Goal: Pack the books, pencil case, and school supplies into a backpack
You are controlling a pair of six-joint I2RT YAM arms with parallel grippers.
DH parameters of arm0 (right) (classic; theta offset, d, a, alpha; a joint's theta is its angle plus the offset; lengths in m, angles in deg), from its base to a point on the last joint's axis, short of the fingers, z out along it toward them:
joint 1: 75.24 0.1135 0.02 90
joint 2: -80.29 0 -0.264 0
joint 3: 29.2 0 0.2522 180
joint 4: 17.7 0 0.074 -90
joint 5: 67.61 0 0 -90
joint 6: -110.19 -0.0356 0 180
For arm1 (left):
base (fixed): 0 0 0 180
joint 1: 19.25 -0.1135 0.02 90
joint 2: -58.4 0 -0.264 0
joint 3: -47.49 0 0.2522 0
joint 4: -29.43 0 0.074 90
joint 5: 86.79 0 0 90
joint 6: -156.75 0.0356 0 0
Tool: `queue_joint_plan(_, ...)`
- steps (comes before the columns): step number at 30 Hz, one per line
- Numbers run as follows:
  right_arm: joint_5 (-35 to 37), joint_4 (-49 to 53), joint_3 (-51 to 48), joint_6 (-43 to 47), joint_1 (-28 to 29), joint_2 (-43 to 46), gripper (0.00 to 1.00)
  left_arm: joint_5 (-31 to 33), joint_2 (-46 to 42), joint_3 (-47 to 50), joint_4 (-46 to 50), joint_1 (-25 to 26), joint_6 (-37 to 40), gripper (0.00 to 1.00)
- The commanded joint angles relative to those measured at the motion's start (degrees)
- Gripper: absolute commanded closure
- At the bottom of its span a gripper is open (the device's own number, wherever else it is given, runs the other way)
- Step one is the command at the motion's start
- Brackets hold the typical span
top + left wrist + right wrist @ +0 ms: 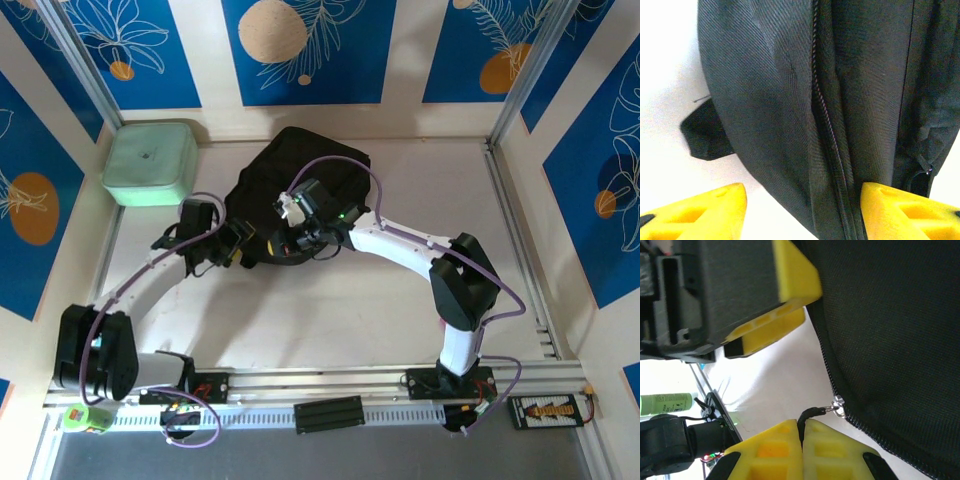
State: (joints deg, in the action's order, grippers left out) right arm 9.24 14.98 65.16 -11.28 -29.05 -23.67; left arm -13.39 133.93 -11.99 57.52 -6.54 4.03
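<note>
Left gripper (802, 195) sits at the backpack's (300, 160) left edge with its fingers spread. One is over the bare table (330, 300) and the other is against the fabric beside the zipper (822, 115) (nothing is pinched), likely placed there to steady the bag. A green box (150, 163) sits well off the backpack's left. At the backpack's near edge, the right gripper (802, 427) is clamped tight on the black cord of the zipper pull (812, 413). That cord probably gives the firmest handle for dragging the slider, so I judge this a zipper-pulling step.
</note>
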Motion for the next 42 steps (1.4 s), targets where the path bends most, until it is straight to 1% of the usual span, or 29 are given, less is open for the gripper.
queue_joint_plan(1,-3.17,-0.72,0.98,1.82,0.98,0.99,1.00,-4.08,2.15,-0.25,-7.30,0.95,-4.15,0.37)
queue_joint_plan(3,-3.07,-0.55,0.70,1.90,1.17,1.12,1.00,-5.09,3.37,-0.18,-10.03,1.43,-4.76,0.34)
queue_joint_plan(5,-3.23,-0.33,0.58,1.85,1.27,1.12,1.00,-4.24,3.80,-0.17,-10.91,1.84,-4.98,0.34)
queue_joint_plan(6,-2.84,-0.21,0.40,1.63,1.27,1.20,1.00,-3.63,4.08,-0.25,-10.82,1.96,-4.98,0.36)
queue_joint_plan(8,-1.48,0.61,0.11,1.29,1.35,1.53,1.00,-2.57,4.62,-0.51,-9.96,2.02,-4.70,0.49)
queue_joint_plan(12,4.94,2.72,-2.84,-0.84,1.08,5.06,1.00,1.17,5.36,-1.50,-6.21,1.93,-3.54,0.79)
queue_joint_plan(15,10.86,6.72,-4.41,-2.93,0.59,7.53,1.00,3.00,6.33,-2.70,-3.26,1.93,-2.45,0.94)
queue_joint_plan(16,12.29,7.83,-4.77,-3.42,0.49,8.10,1.00,3.23,6.52,-2.64,-3.19,1.92,-2.37,0.98)
queue_joint_plan(17,13.92,9.08,-5.23,-4.15,0.31,8.71,1.00,3.49,6.78,-2.41,-3.17,1.94,-2.24,1.00)
queue_joint_plan(22,18.82,13.78,-6.94,-8.35,-0.64,10.52,1.00,4.86,7.53,-2.36,-1.69,1.92,-1.36,1.00)
queue_joint_plan(28,22.70,15.50,-8.79,-11.79,-0.76,13.39,1.00,6.22,7.62,-2.05,-0.69,1.79,-0.49,1.00)
queue_joint_plan(32,27.95,17.89,-9.17,-14.27,-0.96,14.22,1.00,6.97,7.71,-2.36,0.17,1.70,0.02,1.00)
queue_joint_plan(37,31.11,19.65,-9.20,-14.14,-3.96,12.77,1.00,7.12,7.55,-2.41,1.11,1.72,0.69,1.00)
queue_joint_plan(42,31.65,20.87,-6.44,-10.14,-8.03,9.79,1.00,6.37,7.58,-1.85,3.24,1.70,2.68,1.00)
